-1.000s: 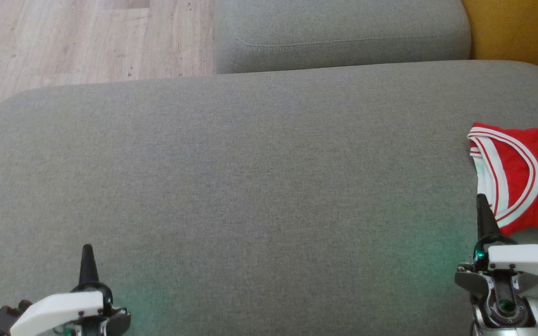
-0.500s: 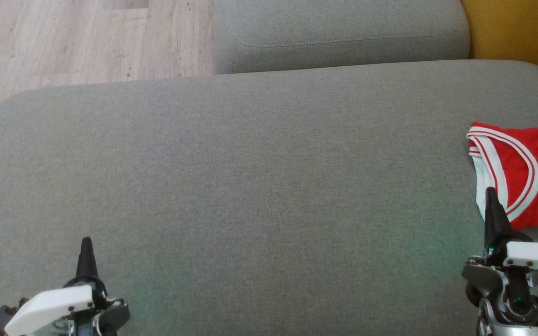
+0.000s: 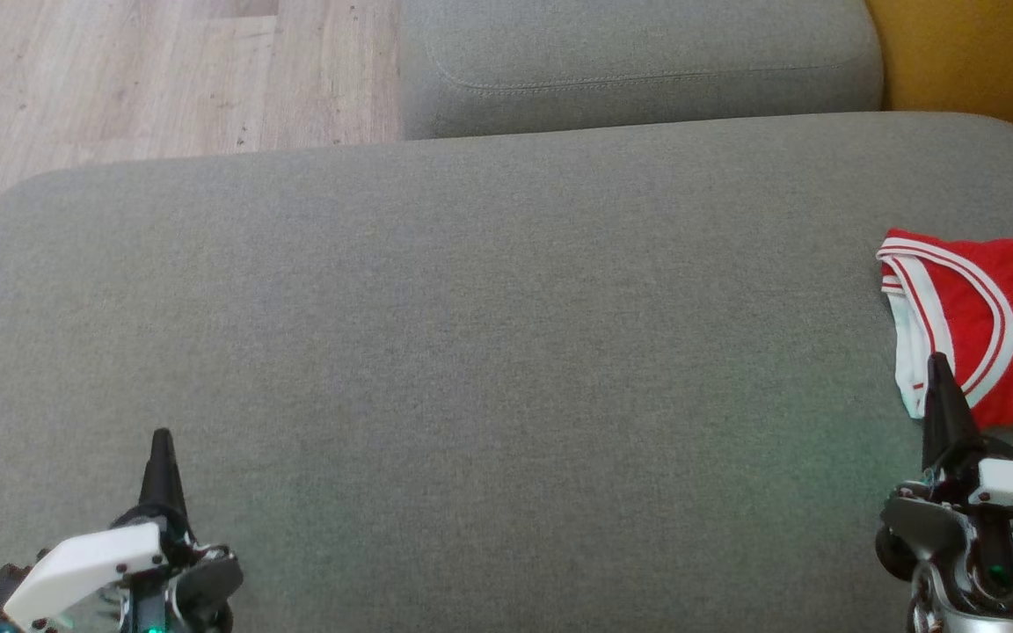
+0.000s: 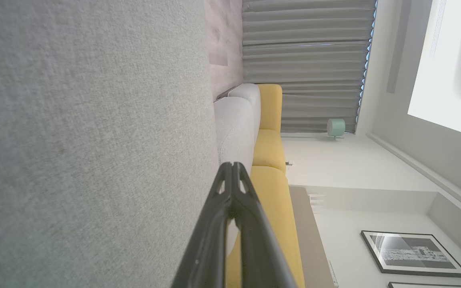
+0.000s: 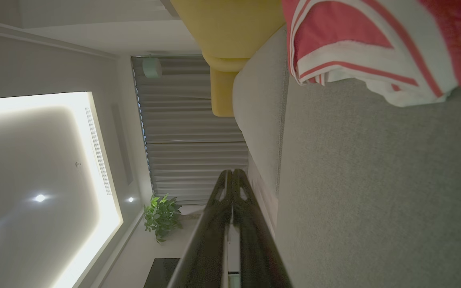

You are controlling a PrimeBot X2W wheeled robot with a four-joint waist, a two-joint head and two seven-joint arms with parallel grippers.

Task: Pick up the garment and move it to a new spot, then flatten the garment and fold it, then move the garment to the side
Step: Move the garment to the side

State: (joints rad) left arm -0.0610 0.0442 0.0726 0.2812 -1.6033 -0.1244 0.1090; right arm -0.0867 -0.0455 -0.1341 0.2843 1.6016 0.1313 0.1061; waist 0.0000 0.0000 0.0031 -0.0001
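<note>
**Both grippers idle, garment folded at the side**

Since a second ago the right gripper has slid slightly rightward and higher in the head view, the left gripper slightly higher — both with fingers pressed together, holding nothing. Beyond the right fingertips the red-and-white garment lies folded at the grey cushion's right edge. Judged, the final move-aside step is finishing; next calls only for clearing the arms.

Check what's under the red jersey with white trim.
The red jersey with white trim lies directly on the grey fabric sofa cushion, near its right edge. Bare cushion shows around the visible edges. Whatever might sit beneath the bunched cloth is covered, and the jersey's right part runs out of frame.
</note>
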